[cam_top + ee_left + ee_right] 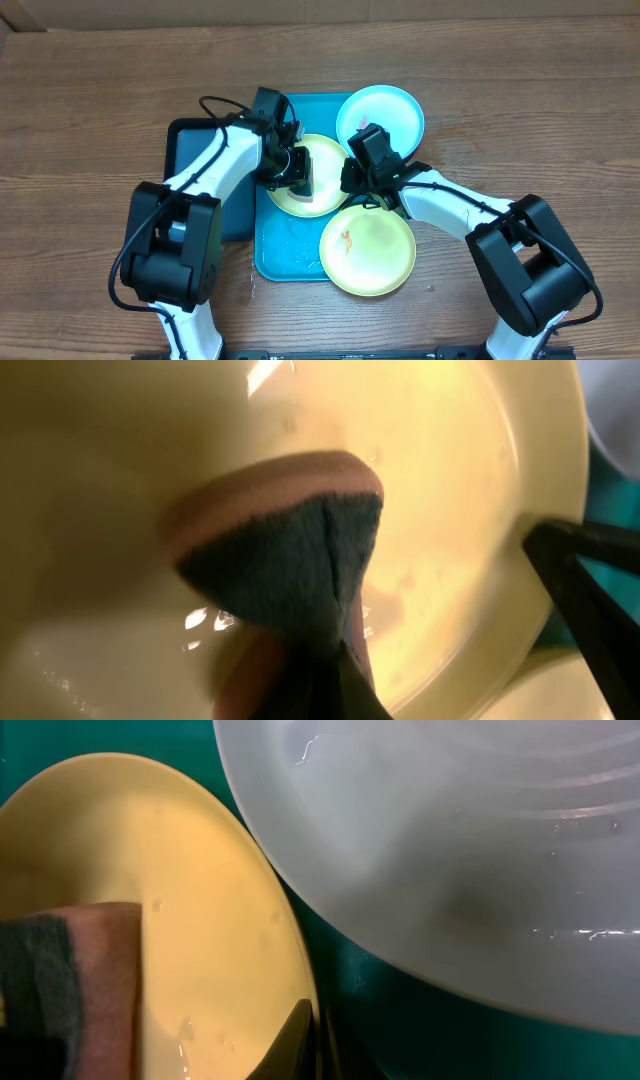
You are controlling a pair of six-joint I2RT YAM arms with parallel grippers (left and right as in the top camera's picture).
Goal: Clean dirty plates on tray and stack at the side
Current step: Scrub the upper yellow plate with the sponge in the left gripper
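At the middle of the table (90, 80) lies the turquoise tray (290, 255), its long axis running from the robot's side toward the far edge. A smaller dark tray (195, 150) sits against its left rim.

Three round plates sit face up in a staggered line along the tray's right half.
- The cyan plate (385, 115) is farthest and hangs over the far right corner, with a small reddish mark near its left rim.
- The middle plate (325, 160), pale yellow-green, lies wholly on the tray.
- The near plate (375, 255), also yellow-green, overhangs the tray's right and near edges and carries an orange smear left of centre.

From the right wrist, the cyan plate's rim rises above the middle plate's edge. The near-left part of the tray is bare and speckled with wet spots. Bare wood shows to the right of the plates, along the far side, and left of the dark tray.

The left gripper (298, 180) is clenched on a sponge (290, 550), pinkish with a dark scouring face. It presses the sponge down into the wet middle plate. The right gripper (352, 178) is closed tight on that plate's right rim, and one dark finger (298, 1038) shows on the rim's edge. The two grippers face each other across the plate, close together.
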